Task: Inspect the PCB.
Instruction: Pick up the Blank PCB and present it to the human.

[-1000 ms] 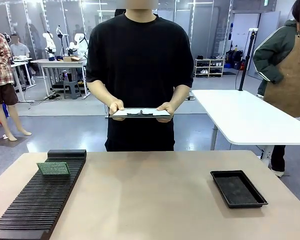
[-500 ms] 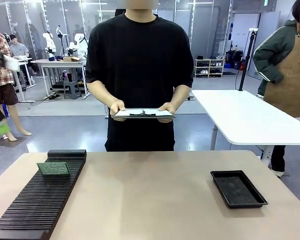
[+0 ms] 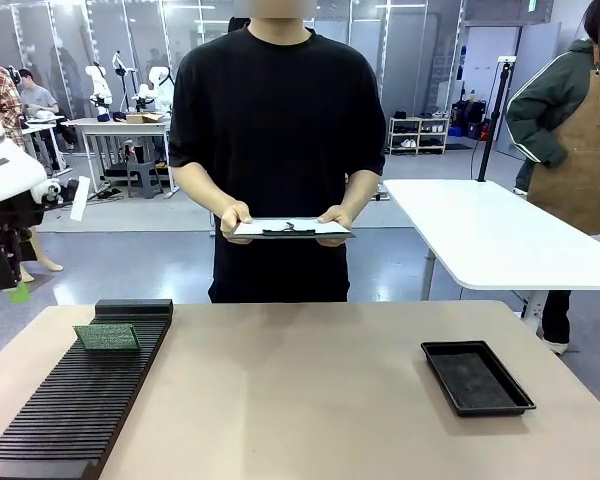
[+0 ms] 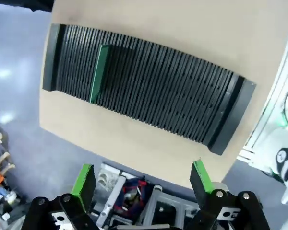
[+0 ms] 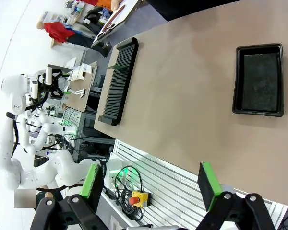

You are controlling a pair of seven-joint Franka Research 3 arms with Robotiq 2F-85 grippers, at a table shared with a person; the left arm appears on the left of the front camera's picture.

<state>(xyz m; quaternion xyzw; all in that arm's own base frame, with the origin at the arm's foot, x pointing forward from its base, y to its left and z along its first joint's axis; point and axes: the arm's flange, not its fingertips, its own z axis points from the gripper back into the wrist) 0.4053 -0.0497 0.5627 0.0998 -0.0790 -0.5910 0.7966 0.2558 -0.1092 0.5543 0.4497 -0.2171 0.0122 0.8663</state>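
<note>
The white left arm [image 3: 5, 180] is raised beside the left edge of the tan counter [image 3: 300, 400]. Its left pincer [image 4: 142, 177] points down from above, just off that edge. Its black fingers with green pads are spread wide and grip nothing. The right pincer [image 5: 149, 182] hangs high off the counter's near edge, also spread wide and empty, facing across the whole top.

The PCB [image 3: 107, 337] is a thin, flat green rectangular circuit board with a finely speckled, lighter green face. It stands on edge in one slot of a long black slotted rack [image 3: 80, 400], with its face toward the near edge. The rack lies along the counter's left edge, and the PCB sits near the rack's far end. In the left wrist view the PCB [image 4: 100, 73] shows as a narrow green strip.

There is one PCB, one rack and one shallow black rectangular tray [image 3: 477, 377], which sits near the right edge. A person in a black T-shirt [image 3: 280, 120] stands behind the far edge. The person holds one clipboard with white paper [image 3: 288, 228] level, with one hand [image 3: 234, 213] on each side.
</note>
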